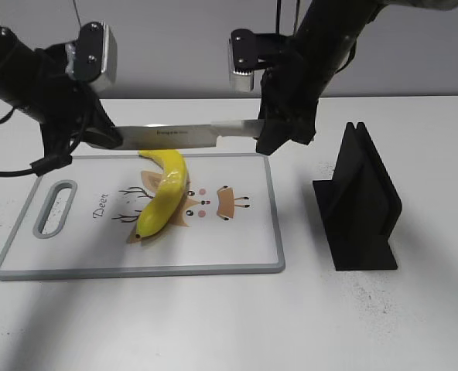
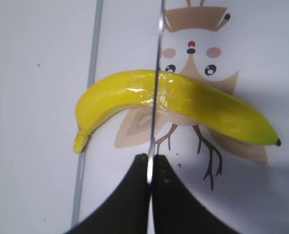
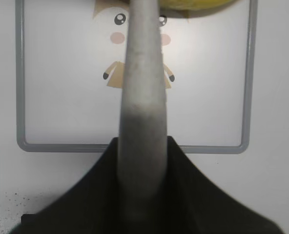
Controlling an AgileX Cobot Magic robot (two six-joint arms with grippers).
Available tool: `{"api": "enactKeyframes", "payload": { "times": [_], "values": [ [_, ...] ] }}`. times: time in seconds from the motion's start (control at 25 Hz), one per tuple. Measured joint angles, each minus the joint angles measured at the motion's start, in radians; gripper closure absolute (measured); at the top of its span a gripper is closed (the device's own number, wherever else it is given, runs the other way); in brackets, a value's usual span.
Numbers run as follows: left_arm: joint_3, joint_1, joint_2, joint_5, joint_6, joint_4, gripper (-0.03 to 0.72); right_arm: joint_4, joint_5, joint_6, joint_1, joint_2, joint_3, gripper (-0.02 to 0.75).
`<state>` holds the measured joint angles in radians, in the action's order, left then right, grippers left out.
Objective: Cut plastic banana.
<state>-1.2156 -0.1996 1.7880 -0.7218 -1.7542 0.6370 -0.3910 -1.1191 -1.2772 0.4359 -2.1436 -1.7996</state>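
Observation:
The plastic banana (image 1: 164, 197) lies whole on the cutting board (image 1: 237, 247), yellow and curved, and shows in the left wrist view (image 2: 193, 105). A kitchen knife (image 1: 182, 134) is held level above the board between both grippers. My left gripper (image 1: 109, 139) is shut on the blade's tip end (image 2: 150, 165). My right gripper (image 1: 269, 137) is shut on the grey handle (image 3: 142, 97). In the left wrist view the blade (image 2: 157, 58), seen edge-on, crosses the banana's middle. I cannot tell whether it touches. The banana's edge shows at the top of the right wrist view (image 3: 198, 5).
The white board has a grey rim (image 3: 134, 146), a handle slot (image 1: 55, 207) at its left end and a cartoon deer print (image 1: 221, 202). A black knife stand (image 1: 360, 201) stands on the white table right of the board.

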Motion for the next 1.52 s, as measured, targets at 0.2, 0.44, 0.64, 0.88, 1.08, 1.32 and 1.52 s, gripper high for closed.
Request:
{"api": "enactKeyframes", "payload": {
  "times": [0.2, 0.44, 0.64, 0.88, 1.08, 1.32, 1.52],
  "values": [
    [0.000, 0.000, -0.084, -0.027, 0.006, -0.012, 0.702, 0.000, -0.011, 0.002, 0.002, 0.066, 0.000, 0.570],
    [0.000, 0.000, -0.095, -0.027, 0.009, -0.005, 0.633, 0.000, -0.021, 0.006, 0.002, 0.075, 0.001, 0.571],
    [-0.001, 0.004, -0.095, -0.032, 0.012, 0.088, 0.256, 0.032, -0.049, 0.010, 0.002, 0.075, 0.001, 0.574],
    [-0.001, 0.004, -0.103, -0.033, 0.038, 0.171, 0.061, 0.042, -0.051, 0.033, 0.002, 0.075, 0.005, 0.575],
    [-0.001, 0.004, -0.148, -0.001, 0.292, 0.125, 0.076, 0.075, -0.054, 0.253, 0.002, 0.075, -0.004, 0.575],
    [-0.002, 0.009, -0.209, 0.026, 0.840, -0.139, 0.102, 0.180, -0.092, 0.610, 0.002, 0.075, -0.107, 0.575],
    [-0.002, 0.012, -0.245, -0.098, 1.297, -0.414, 0.102, 0.243, -0.096, 0.841, 0.002, 0.082, -0.175, 0.575]
  ]
}}
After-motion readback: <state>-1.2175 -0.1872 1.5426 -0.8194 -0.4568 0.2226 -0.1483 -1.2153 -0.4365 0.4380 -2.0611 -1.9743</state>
